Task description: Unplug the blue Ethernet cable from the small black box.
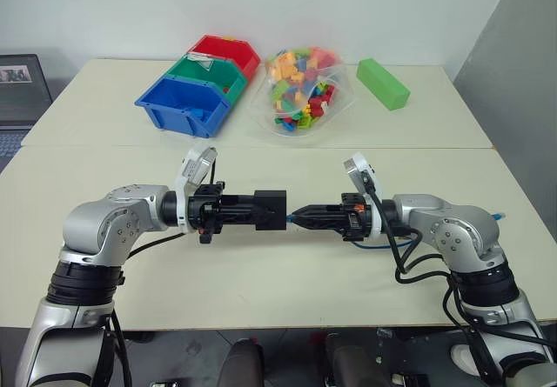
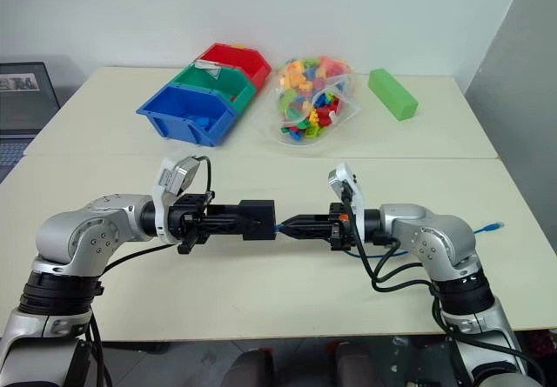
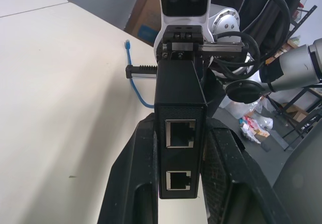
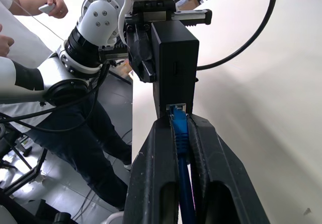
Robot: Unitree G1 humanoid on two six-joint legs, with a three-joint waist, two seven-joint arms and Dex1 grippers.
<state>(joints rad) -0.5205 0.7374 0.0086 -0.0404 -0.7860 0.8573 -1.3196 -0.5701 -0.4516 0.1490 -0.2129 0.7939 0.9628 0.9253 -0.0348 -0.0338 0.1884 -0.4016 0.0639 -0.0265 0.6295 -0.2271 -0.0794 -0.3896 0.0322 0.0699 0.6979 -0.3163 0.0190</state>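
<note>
Both arms reach inward above the cream table [image 1: 261,291], forearms bent so the two grippers point level at each other, nearly tip to tip.

The left gripper [image 1: 252,210] pinches the small black box [image 1: 271,210] between its two fingers [image 3: 136,183], holding it in the air over the table. In the left wrist view the box's near face shows two open network sockets, one above the other.

The right gripper [image 1: 300,216] has its two fingers [image 4: 156,178] pressed together on the blue cable [image 4: 181,148], just behind the plug. The plug sits in a socket on the box's far face, so the cable is still plugged in and the right fingertips almost touch the box. The rest of the cable runs back under the right arm, and its loose far plug lies on the table by the right elbow.

At the far side of the table stand three bins [image 1: 187,104], one blue, one green, one red, beside one clear bag of coloured bricks [image 1: 300,91] and one green block [image 1: 383,83].
</note>
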